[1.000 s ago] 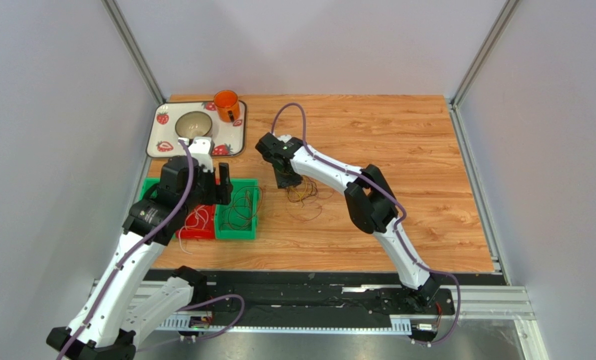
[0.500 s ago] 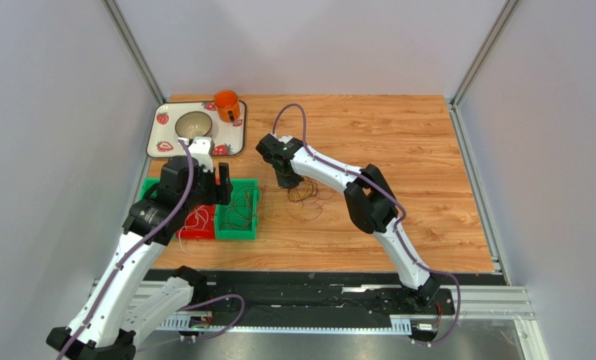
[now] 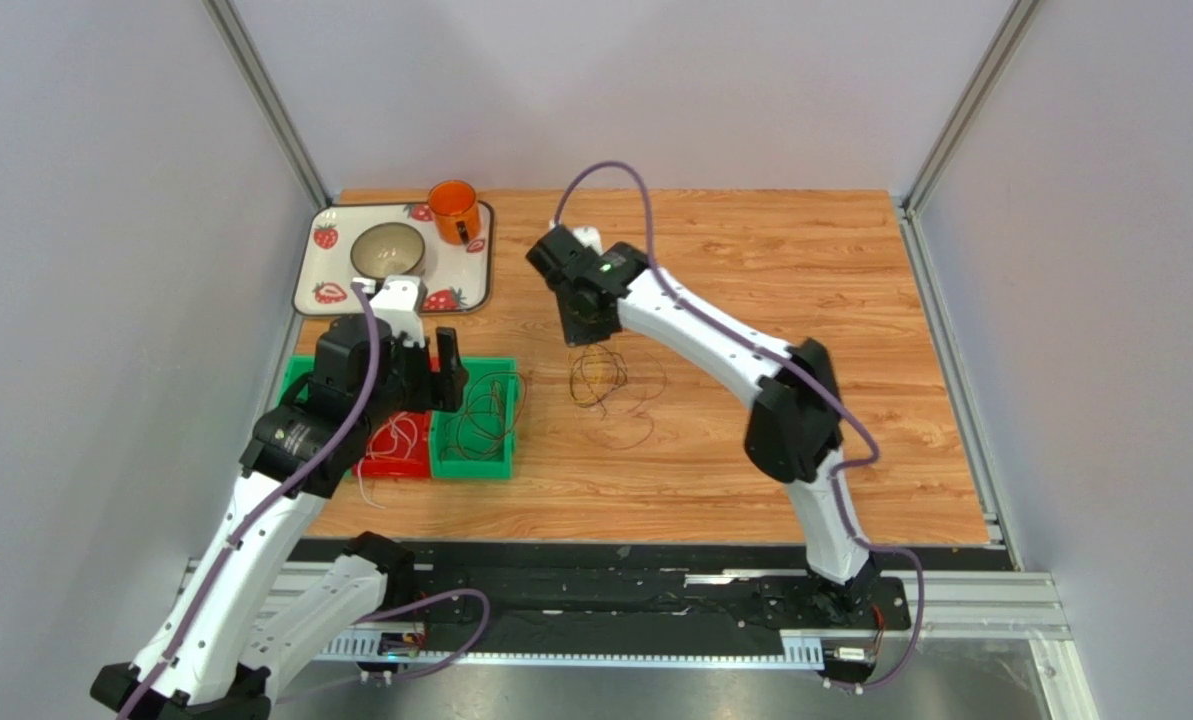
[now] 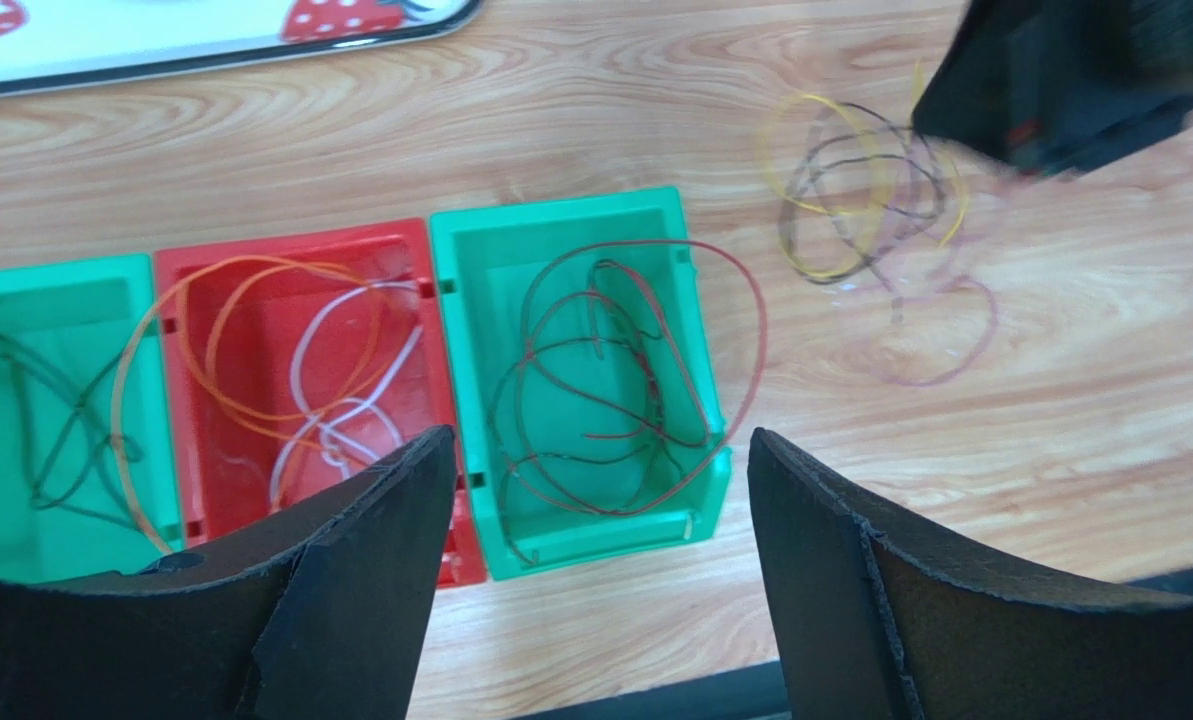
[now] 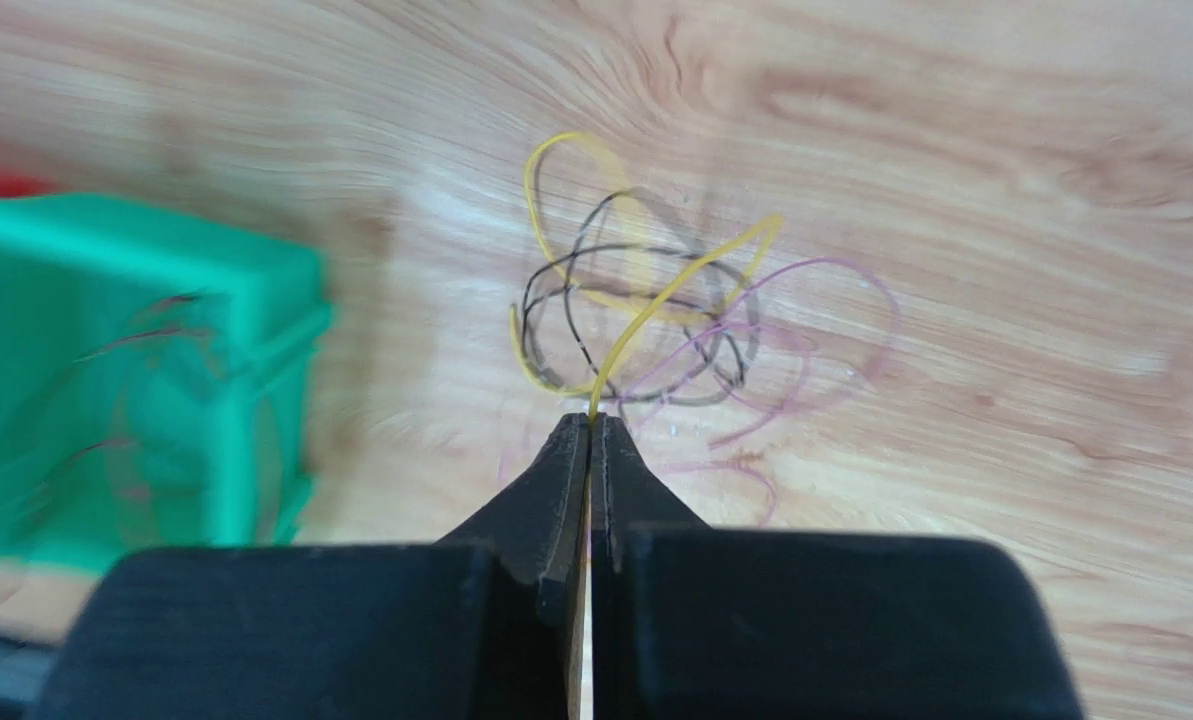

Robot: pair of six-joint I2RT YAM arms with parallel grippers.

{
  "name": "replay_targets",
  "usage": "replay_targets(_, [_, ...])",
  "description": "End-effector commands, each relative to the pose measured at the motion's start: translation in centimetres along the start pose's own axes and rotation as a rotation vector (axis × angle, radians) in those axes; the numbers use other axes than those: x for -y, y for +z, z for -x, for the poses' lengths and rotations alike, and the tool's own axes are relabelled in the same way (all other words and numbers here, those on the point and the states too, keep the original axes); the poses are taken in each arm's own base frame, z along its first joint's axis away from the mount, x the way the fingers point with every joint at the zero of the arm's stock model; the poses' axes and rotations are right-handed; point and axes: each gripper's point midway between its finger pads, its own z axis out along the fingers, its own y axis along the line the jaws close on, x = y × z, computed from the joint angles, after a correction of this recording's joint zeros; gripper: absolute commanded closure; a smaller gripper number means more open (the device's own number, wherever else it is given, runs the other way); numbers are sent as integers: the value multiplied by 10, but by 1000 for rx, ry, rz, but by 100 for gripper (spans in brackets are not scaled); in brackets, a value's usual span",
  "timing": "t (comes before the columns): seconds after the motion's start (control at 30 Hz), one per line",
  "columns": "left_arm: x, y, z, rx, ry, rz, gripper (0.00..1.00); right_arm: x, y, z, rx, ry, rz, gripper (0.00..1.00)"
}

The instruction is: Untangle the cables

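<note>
Wood table [image 3: 858,300]; right end effector [image 5: 590,428] tight on yellow cable [image 5: 677,281], left end effector [image 4: 599,443] agape.

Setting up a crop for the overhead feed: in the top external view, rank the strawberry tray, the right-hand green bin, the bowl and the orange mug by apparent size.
1. strawberry tray
2. right-hand green bin
3. bowl
4. orange mug, only slightly smaller than the bowl, so treat that pair as close.
</note>
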Motion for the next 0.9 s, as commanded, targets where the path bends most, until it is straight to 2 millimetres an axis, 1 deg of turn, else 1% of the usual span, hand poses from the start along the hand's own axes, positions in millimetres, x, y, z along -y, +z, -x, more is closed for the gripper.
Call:
replay_targets(0.0, [35, -2, 9, 43, -60, -183, 20, 15, -147, 60, 269, 32, 191, 100])
replay_targets(0.03, [41, 1, 7, 35, -73, -209, 20, 15, -158, 60, 277, 28, 219, 100])
replay_targets(0.07, [48, 4, 13, 56, -85, -241, 20, 17, -165, 57, 281, 24, 232, 100])
replay_targets(0.1, [57, 7, 13, 50, -106, -275, 20, 20, -176, 58, 297, 30, 246, 100])
replay_targets(0.13, [67, 11, 8, 36, -104, -313, 19, 24, -194, 57, 323, 36, 274, 100])
replay_targets(0.17, [77, 14, 17, 75, -105, -352, 19, 27, -200, 55, 331, 40, 282, 100])
replay_targets(0.2, [85, 20, 14, 63, -116, -372, 20, 27, -208, 55, 348, 43, 301, 100])
replay_targets(0.23, [98, 24, 8, 49, -105, -405, 19, 30, -227, 56, 379, 47, 336, 100])
replay_targets(0.27, [107, 27, 17, 88, -104, -431, 19, 32, -232, 55, 387, 50, 347, 100])
replay_targets(0.3, [113, 35, 12, 77, -107, -434, 19, 33, -236, 53, 392, 46, 356, 100])
replay_targets(0.33, [124, 36, 12, 86, -99, -467, 19, 35, -243, 53, 405, 47, 366, 100])
replay_targets(0.37, [134, 35, 25, 145, -109, -502, 19, 39, -253, 53, 429, 52, 376, 100])
replay_targets(0.43, [151, 36, 26, 161, -128, -557, 18, 44, -254, 48, 428, 50, 368, 100])
replay_targets(0.47, [160, 32, 39, 219, -133, -595, 18, 49, -259, 47, 440, 57, 369, 100])
replay_targets(0.5, [165, 32, 40, 238, -130, -609, 18, 49, -255, 43, 427, 57, 369, 100])
replay_targets(0.53, [175, 27, 49, 281, -128, -643, 17, 50, -255, 41, 426, 57, 372, 100])
replay_targets(0.6, [183, 32, 48, 295, -105, -657, 17, 50, -257, 39, 433, 63, 386, 100])
replay_targets(0.63, [189, 30, 49, 308, -99, -678, 17, 50, -251, 34, 418, 64, 381, 100])
replay_targets(0.67, [193, 33, 45, 300, -79, -685, 17, 50, -250, 33, 416, 65, 382, 100])
replay_targets(0.7, [193, 38, 43, 295, -66, -666, 17, 51, -250, 33, 420, 69, 382, 100])
replay_targets(0.73, [192, 44, 31, 257, -48, -629, 17, 51, -241, 28, 400, 69, 372, 100])
replay_targets(0.77, [188, 58, 19, 211, -37, -573, 17, 52, -238, 25, 393, 70, 365, 100])
replay_targets(0.8, [176, 70, 17, 202, -43, -484, 17, 58, -233, 25, 395, 79, 331, 100])
replay_targets(0.87, [169, 88, -3, 151, -31, -414, 18, 66, -220, 19, 379, 91, 270, 100])
